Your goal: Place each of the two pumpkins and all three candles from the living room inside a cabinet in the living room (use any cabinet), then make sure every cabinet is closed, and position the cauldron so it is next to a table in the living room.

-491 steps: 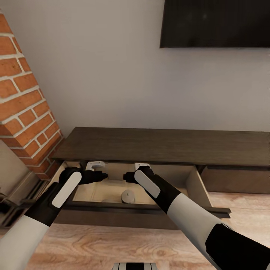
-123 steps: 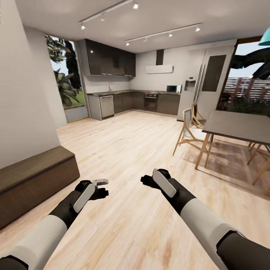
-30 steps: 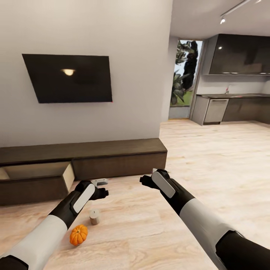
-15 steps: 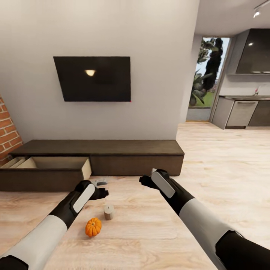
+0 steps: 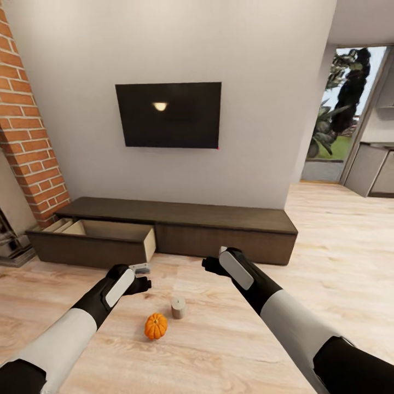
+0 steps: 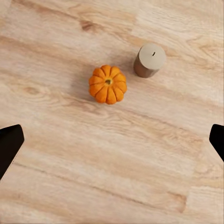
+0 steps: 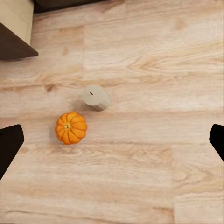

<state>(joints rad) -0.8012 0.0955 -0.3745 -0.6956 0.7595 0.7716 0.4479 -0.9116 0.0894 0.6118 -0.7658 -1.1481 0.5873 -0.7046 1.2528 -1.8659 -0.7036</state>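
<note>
Sitting on the bare wooden floor (image 5: 306, 328) just in front of the robot are one pumpkin (image 5: 156, 325) and one candle (image 5: 178, 307), side by side and close but apart, the candle lying nearer the cabinet (image 5: 219, 230); both are standing upright, stem and wick pointing up.

Judging by looks, the pumpkin is seeming light and rigid, its ribbed, rounded flanks likely to slip out of a shallow pinch; taking it across its widest girth, fingers settling into the grooves between ribs, is looking like the safest hold, not the short stem. The candle is appearing stiff, light and smooth-walled; closing on its straight sides at mid-height from above should be suiting it, with care not to tip it or nudge the pumpkin beside it.

The left end effector (image 5: 140, 277) is hanging above and just behind the two items, its fingers spread wide and carrying nothing, as the dark tips at the edges of the left wrist view are suggesting; the right end effector (image 5: 210, 265) is hovering near the candle, likewise released and empty.

One drawer (image 5: 93, 241) at the cabinet's left end is standing pulled out, its tan interior showing; whether anything is lying inside I cannot tell from this angle; the neighbouring front is sitting flush.
</note>
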